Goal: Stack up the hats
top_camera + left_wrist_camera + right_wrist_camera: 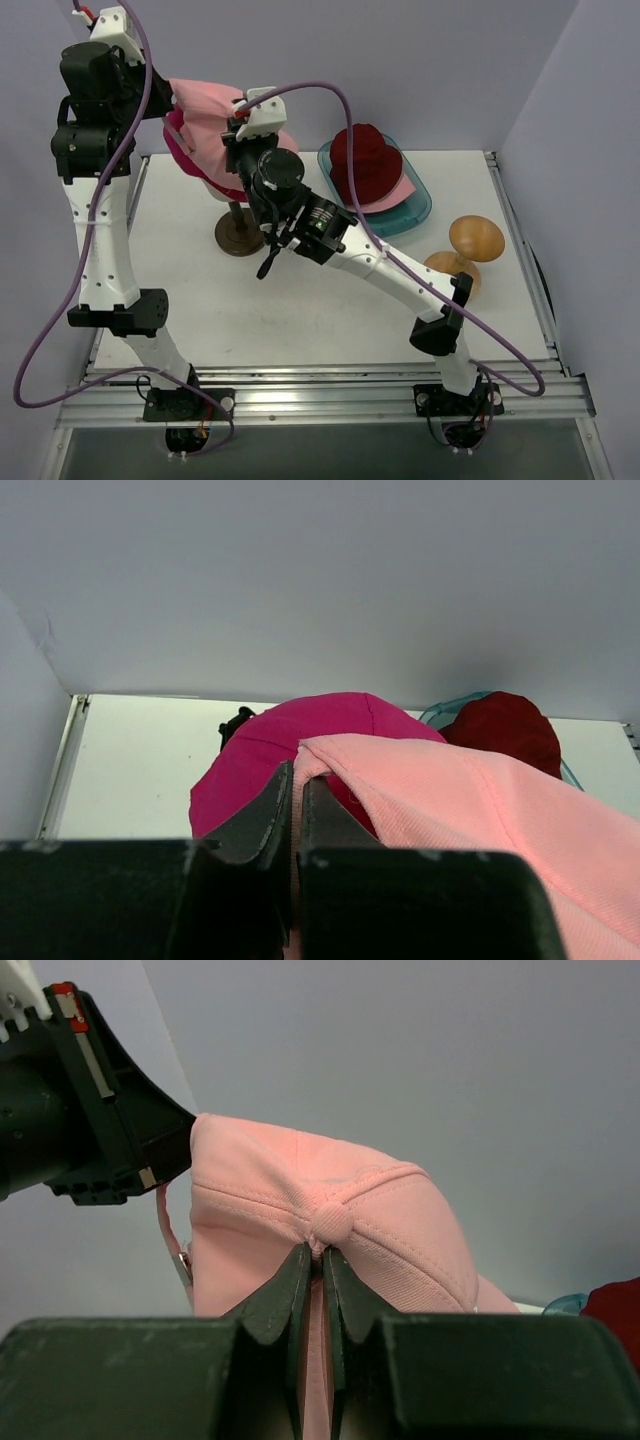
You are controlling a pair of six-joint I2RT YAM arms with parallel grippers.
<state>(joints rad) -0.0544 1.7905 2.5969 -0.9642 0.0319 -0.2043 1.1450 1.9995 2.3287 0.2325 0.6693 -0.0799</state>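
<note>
Both grippers hold the pale pink peaked cap (205,110) in the air at the back left. My left gripper (170,100) is shut on its rim (296,780). My right gripper (240,128) is shut on the crown just under the top button (322,1258). The cap hangs right above the magenta peaked cap (195,168), which sits on a stand and also shows in the left wrist view (260,755). The dark red hat (365,160) lies on the pale pink bucket hat (402,192) in the teal tray (425,208).
The stand's round wooden base (240,236) stands under the magenta cap; the head form itself is partly hidden. A second wooden stand (470,245) stands upright at the right. The enclosure's back wall is close behind the caps.
</note>
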